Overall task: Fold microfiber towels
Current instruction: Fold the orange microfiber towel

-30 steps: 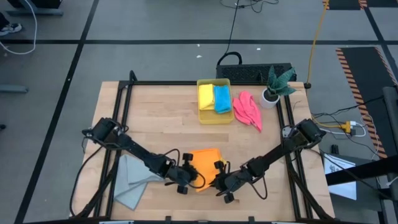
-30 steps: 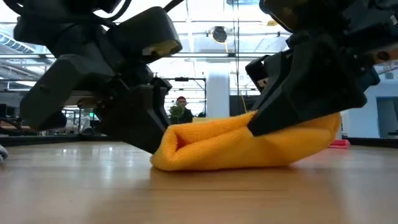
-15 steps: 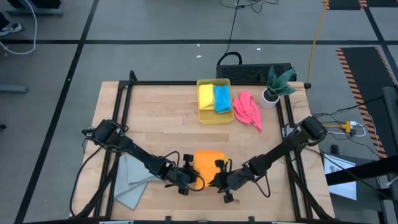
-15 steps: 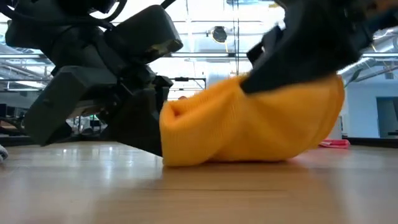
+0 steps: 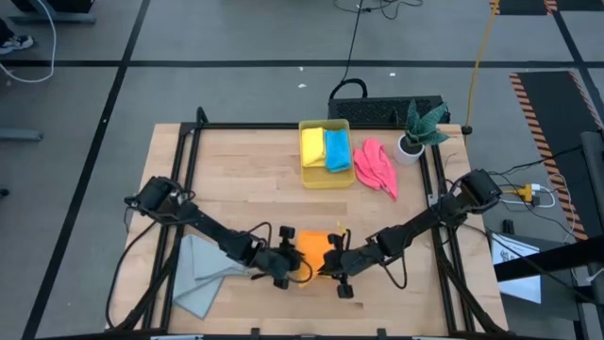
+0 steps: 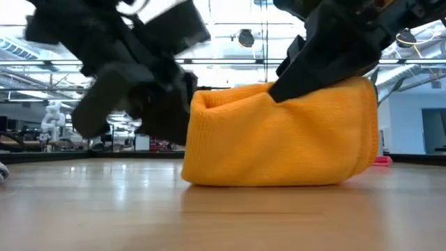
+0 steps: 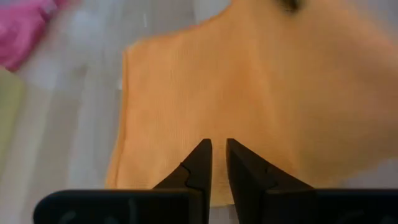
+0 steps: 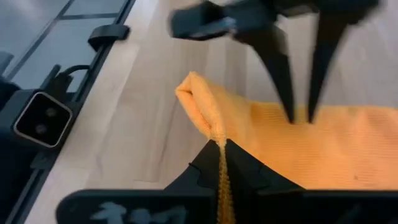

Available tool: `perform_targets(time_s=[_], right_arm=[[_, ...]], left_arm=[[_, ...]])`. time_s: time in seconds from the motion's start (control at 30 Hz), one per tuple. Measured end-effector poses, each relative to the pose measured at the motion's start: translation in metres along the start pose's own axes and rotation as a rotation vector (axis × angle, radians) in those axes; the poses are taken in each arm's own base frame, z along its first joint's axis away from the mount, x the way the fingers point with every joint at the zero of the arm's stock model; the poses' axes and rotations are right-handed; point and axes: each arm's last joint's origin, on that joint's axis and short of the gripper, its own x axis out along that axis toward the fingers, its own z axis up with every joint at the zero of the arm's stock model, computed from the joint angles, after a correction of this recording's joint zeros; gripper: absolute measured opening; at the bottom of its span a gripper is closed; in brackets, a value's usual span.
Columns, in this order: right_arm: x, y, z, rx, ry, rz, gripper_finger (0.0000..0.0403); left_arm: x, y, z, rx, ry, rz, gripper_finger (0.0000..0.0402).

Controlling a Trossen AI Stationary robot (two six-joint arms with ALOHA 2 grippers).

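Table centre is occupied by the orange towel (image 5: 311, 247), flanked closely by the left gripper (image 5: 287, 268) at 9 o'clock and the right gripper (image 5: 332, 266) at 3 o'clock. Toward 12 o'clock, bare wood is left open up to the yellow bin (image 5: 325, 178) and pink towel (image 5: 376, 167). The grey towel (image 5: 200, 274) lies farther out at 9 o'clock.

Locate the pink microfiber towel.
High view: the crumpled pink microfiber towel lies at the table's far right, between the translucent yellow plastic bin and the white-potted plant.
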Motion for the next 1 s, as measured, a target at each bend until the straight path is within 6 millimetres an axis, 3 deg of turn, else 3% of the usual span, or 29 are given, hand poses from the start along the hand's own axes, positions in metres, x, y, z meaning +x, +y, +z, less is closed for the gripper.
perform_targets(time_s=[0.27, 0.6, 0.8, 1.0], right_arm=[[-0.007, 0.018, -0.003, -0.024, 0.025, 0.115, 0.0004], [-0.011, 0.01, 0.001, 0.046, 0.01, 0.019, 0.0004], [-0.011, 0.006, -0.002, 0.075, 0.046, -0.005, 0.0004], [-0.011, 0.006, -0.002, 0.072, 0.047, -0.008, 0.0004]], left_arm=[[0.02, -0.002, -0.01, -0.045, 0.002, -0.092, 0.0051], [0.01, -0.028, -0.003, -0.002, -0.097, -0.154, 0.0051], [-0.006, -0.02, 0.009, -0.03, -0.121, -0.033, 0.0051], [0.006, -0.003, -0.004, -0.116, 0.002, 0.019, 0.0051]])
